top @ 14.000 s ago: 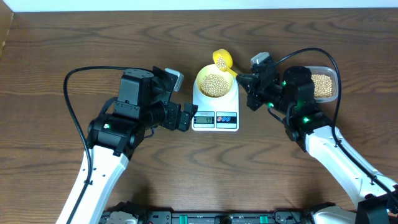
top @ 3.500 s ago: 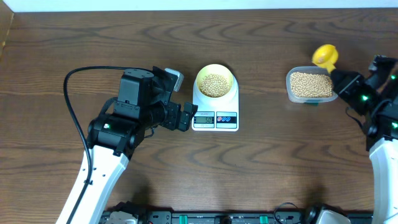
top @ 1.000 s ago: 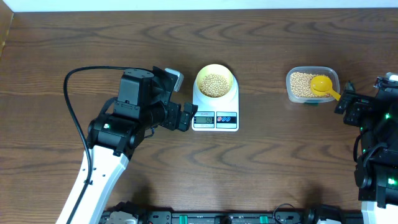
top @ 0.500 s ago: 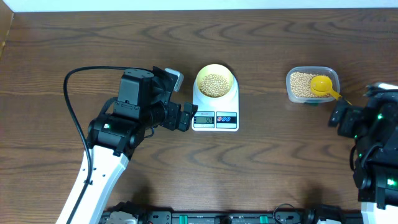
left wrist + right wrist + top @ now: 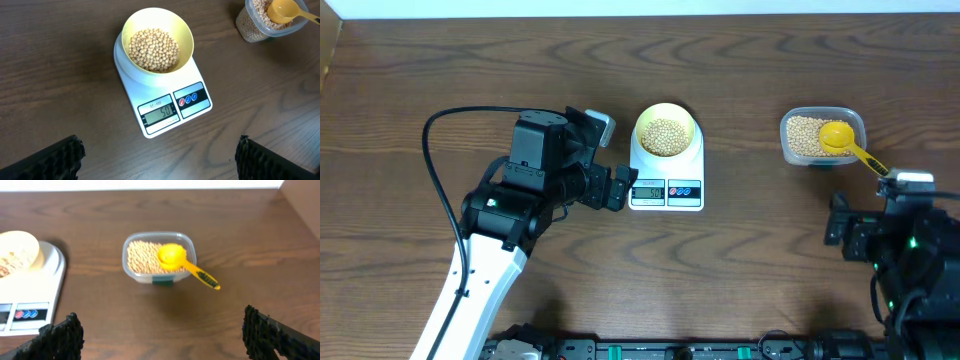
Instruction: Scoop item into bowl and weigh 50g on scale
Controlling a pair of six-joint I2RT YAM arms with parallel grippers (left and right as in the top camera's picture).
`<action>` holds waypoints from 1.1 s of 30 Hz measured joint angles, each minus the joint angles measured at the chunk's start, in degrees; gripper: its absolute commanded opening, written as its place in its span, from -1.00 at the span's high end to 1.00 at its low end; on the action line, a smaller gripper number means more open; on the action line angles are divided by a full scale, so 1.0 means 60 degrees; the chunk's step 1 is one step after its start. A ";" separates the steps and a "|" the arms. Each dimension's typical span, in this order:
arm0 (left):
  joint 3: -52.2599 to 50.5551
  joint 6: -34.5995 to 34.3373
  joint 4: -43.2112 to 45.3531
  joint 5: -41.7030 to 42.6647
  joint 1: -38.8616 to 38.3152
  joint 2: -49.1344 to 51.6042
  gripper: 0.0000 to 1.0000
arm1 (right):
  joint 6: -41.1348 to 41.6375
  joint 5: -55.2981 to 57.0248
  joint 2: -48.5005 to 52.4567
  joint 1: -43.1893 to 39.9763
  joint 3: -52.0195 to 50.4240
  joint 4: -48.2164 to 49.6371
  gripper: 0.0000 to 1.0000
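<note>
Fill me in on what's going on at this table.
Neither arm is handling anything right now. The pale yellow bowl of beans sits on the scale, whose display reads 50. The yellow scoop rests in the clear tub of spare beans, its handle poking over the rim. The left gripper hovers open beside the scale. The right gripper is open and empty, nearer the front edge than the tub. The weighing looks done.
</note>
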 measured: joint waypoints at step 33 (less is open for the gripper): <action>0.0000 0.0000 0.0004 0.0000 0.0000 0.0000 -0.98 | 0.0004 -0.0350 -0.5042 0.0084 -0.6921 0.6149 -0.98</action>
